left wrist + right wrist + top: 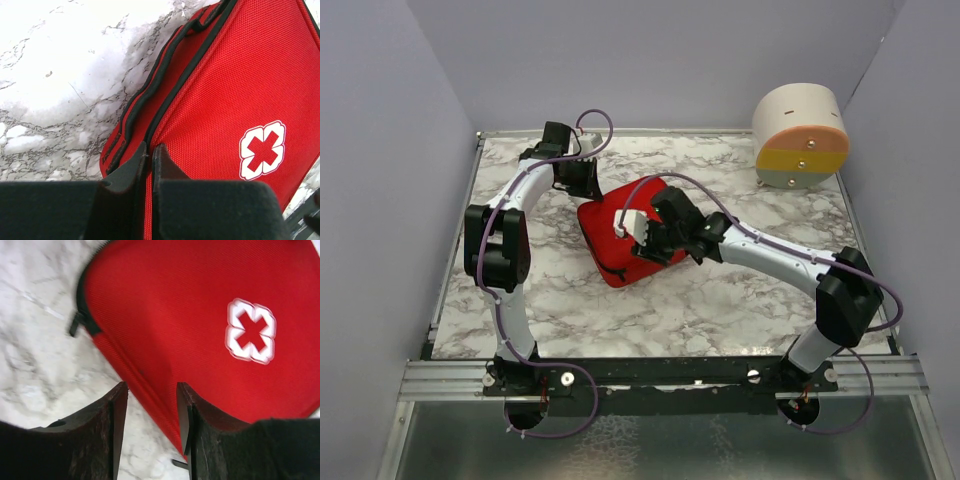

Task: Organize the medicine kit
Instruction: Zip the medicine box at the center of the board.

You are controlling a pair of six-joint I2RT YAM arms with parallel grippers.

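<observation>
Medicine kit (605,252) half hidden under right gripper (150,391), parted; left gripper (149,150) pinches its edge.

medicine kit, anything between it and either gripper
Nothing visible. The left gripper looks pinched on the zipper edge of the medicine kit, and the right gripper has its open fingers above the kit.

medicine kit (200,330) — edges cropped

top external: overhead, far | both wrists: close, oblique; share medicine kit (225,100)
</observation>
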